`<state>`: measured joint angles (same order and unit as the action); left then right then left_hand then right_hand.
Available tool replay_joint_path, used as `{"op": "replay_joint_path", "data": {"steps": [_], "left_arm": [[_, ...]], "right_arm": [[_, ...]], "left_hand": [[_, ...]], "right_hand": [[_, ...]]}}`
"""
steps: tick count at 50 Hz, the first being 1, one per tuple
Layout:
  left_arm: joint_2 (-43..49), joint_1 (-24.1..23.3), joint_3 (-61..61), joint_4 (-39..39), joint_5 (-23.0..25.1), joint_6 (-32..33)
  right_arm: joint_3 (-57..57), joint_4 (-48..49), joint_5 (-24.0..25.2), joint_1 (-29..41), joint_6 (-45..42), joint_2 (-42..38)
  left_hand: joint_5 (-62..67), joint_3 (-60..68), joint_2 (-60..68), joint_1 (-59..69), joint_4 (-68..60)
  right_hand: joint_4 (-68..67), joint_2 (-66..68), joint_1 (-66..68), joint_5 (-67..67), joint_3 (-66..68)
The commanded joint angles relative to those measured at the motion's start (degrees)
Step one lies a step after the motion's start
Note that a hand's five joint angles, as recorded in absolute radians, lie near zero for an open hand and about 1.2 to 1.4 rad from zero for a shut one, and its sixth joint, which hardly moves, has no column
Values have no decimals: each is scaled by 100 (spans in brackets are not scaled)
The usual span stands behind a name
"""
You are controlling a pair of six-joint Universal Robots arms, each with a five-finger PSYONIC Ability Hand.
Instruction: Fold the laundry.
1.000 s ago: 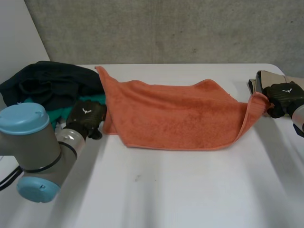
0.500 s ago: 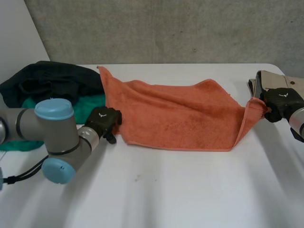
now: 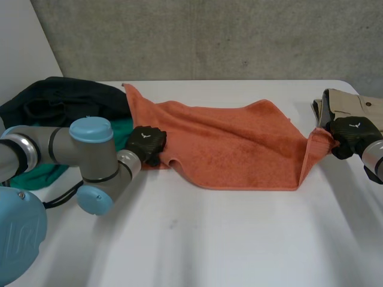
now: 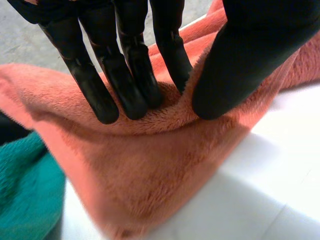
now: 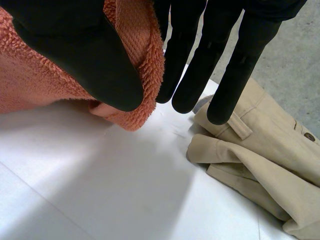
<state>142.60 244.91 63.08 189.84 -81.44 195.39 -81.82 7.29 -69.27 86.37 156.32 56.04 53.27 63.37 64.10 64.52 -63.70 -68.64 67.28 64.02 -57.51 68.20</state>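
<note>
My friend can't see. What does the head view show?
The robot's left hand and right hand pinch opposite ends of an orange towel on the white table. A pile of dark and green clothes lies beside the left hand, a tan garment beside the right.

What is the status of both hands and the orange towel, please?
Left hand pinches orange towel, left edge. Right hand pinches its right corner. Beige garment lies beside right hand.
</note>
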Motion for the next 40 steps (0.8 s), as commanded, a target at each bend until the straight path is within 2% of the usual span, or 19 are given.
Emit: {"op": "replay_joint_path", "data": {"steps": [1,5,6,10,18,24,28,29,31,32,35,36,38,39,40], "left_arm": [[-171,-101,-33,9,58,-1],[-1127,-66,169,-140,-47,-28],[-1382,-40,257,-201,-73,-28],[-2777,136,801,-578,-91,25],[-4590,259,1522,-1114,-65,69],[-4768,259,2015,-1432,-39,288],[-4057,250,2253,-1423,-83,631],[-3438,259,2148,-1389,-117,858],[-3221,259,2059,-1362,-118,921],[-2621,259,1572,-1240,-170,1139],[-2097,268,690,-993,-390,1247],[-1992,259,410,-871,-442,1255],[-1815,259,-714,-65,-478,1212],[-1824,277,-1005,409,-487,1203],[-1832,277,-1086,596,-496,1194]], "right_arm": [[78,-175,27,-15,-137,100],[245,-701,36,-24,-593,591],[341,-1024,36,-41,-838,940],[569,-1860,62,-50,-1401,1592],[992,-2996,18,-50,-2070,2086],[896,-3383,27,11,-2211,2245],[834,-3357,10,12,-2124,1771],[877,-3305,-8,29,-2063,1561],[957,-3068,-17,117,-1782,1270],[1001,-2928,-17,178,-1659,1191],[1255,-2006,-104,485,-948,927],[1343,-1394,-226,590,-572,891],[1440,99,-578,714,132,926],[1449,506,-684,723,292,944],[1449,1346,-893,723,633,979]], "left_hand": [[1673,1663,1590,1548,-1630],[1673,1663,1590,1548,-1630],[1673,1663,1590,1548,-1630],[1673,1663,1590,1548,-1630],[1673,1663,1590,1548,-1630],[1673,1663,1590,1548,-1630],[1673,1663,1590,1548,-1630],[1673,1663,1590,1548,-1630],[1673,1663,1590,1548,-1630],[1673,1663,1590,1548,-1630],[1673,1663,1590,1548,-1630],[1673,1663,1590,1548,-1630],[1673,1663,1590,1548,-1630],[1673,1663,1590,1548,-1630],[1673,1663,1590,1548,-1630]], "right_hand": [[-1136,1272,1598,-1249,1180],[-1136,1272,1598,-1249,1180],[-1136,1272,1598,-1249,1180],[-1136,1272,1598,-1249,1180],[-1136,1272,1598,-1249,1180],[-1136,1272,1598,-1249,1180],[-1136,1272,1598,-1249,1180],[-1136,1272,1598,-1249,1180],[-1136,1272,1598,-1249,1180],[-1136,1272,1598,-1249,1180],[-1136,1272,1598,-1249,1180],[-1136,1272,1598,-1249,1180],[-1136,1272,1598,-1249,1180],[-1136,1272,1598,-1249,1180],[-1136,1272,1598,-1249,1180]]}}
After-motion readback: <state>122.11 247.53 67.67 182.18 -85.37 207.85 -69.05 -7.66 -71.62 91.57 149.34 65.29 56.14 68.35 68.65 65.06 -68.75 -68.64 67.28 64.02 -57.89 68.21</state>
